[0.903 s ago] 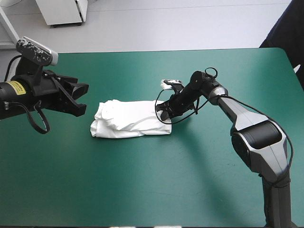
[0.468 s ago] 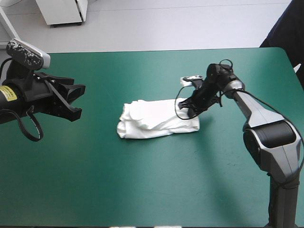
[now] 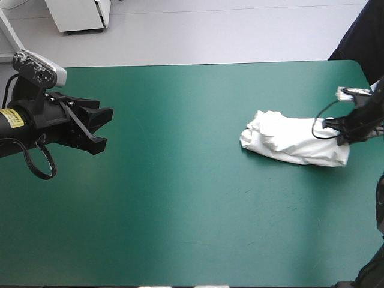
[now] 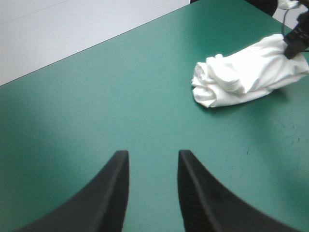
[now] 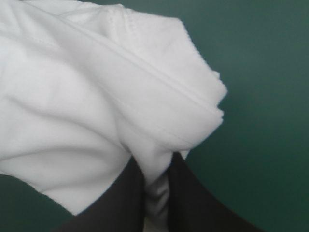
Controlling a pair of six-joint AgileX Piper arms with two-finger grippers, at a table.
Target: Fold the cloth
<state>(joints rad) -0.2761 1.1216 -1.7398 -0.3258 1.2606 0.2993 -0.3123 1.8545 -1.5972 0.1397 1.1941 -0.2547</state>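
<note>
The white T-shirt (image 3: pixel 294 141) is a folded bundle lying near the table's right edge. My right gripper (image 3: pixel 347 133) is shut on its right end; in the right wrist view a fold of the T-shirt (image 5: pixel 96 106) is pinched between the black fingers (image 5: pixel 120 203). My left gripper (image 3: pixel 99 129) hangs open over the left part of the teal-green table (image 3: pixel 180 198), far from the bundle. The left wrist view shows its fingers (image 4: pixel 113 193) apart with nothing between them, and the T-shirt (image 4: pixel 246 72) well ahead.
The table's right edge runs just beyond the bundle and the right gripper. The far edge of the table lies behind the bundle.
My right gripper has dragged the folded T-shirt from the table's middle far to the right, close to the right edge. The left arm has hardly moved.
</note>
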